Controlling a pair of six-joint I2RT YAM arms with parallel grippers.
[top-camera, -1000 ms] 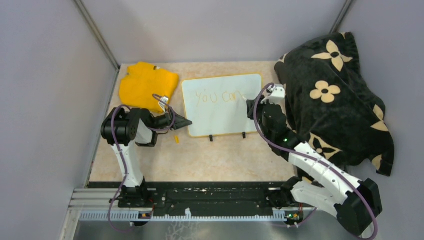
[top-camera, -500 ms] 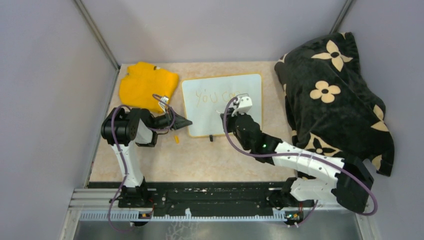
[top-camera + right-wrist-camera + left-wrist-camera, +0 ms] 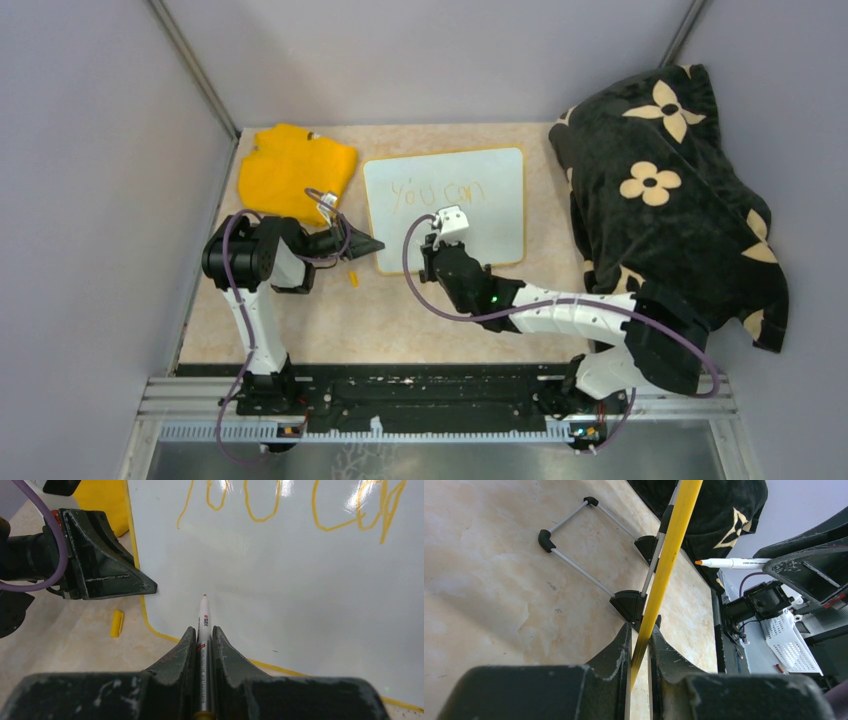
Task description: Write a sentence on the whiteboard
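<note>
The whiteboard (image 3: 490, 225) lies mid-table, white with a yellow-orange rim (image 3: 669, 555). The sentence (image 3: 437, 191) shows as thin yellow-orange letters reading "you can" along the board's upper part (image 3: 260, 502). My left gripper (image 3: 375, 245) is shut on the board's lower left rim, which runs between its fingers (image 3: 640, 636). My right gripper (image 3: 430, 250) is shut on a white marker (image 3: 203, 622). The marker's orange tip points at the bare lower left of the board, below "you". I cannot tell whether the tip touches. The marker (image 3: 731, 563) also shows in the left wrist view.
A yellow cloth (image 3: 295, 170) lies at the back left, touching the left arm's side. A black flowered blanket (image 3: 670, 190) is heaped at the right. A small yellow cap (image 3: 352, 277) lies by the board's lower left corner. The board's black feet (image 3: 629, 602) point toward me.
My right arm has swung left and toward me, carrying the marker from the end of "can" to the board's lower left. The left arm has not moved.
</note>
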